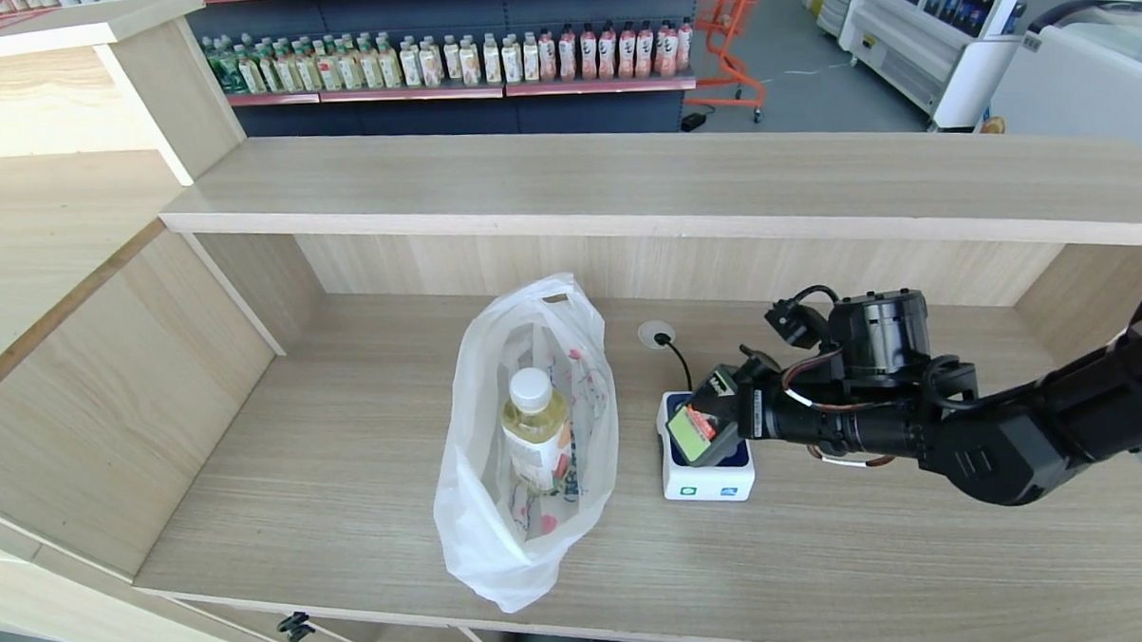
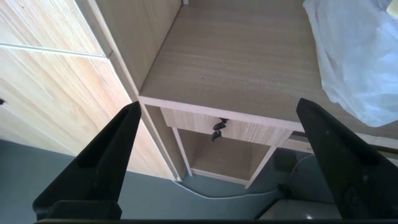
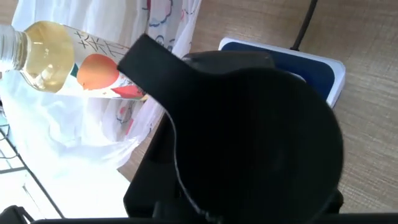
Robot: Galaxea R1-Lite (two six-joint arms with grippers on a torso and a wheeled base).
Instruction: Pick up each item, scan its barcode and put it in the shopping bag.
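A white plastic shopping bag stands open on the wooden counter, with a pale-yellow drink bottle upright inside it. Right of the bag sits a white scanner with a blue top, its cable running to a hole in the counter. My right gripper is shut on a small dark tin with a green and red label, holding it tilted just above the scanner's top. In the right wrist view the tin's black round side covers most of the scanner; the bottle lies beyond. My left gripper hangs open off the counter's front-left corner.
The counter is a recessed desk with a side wall on the left and a raised ledge behind. A drawer with a small black key sits under the front edge. Shelves of bottles stand far behind.
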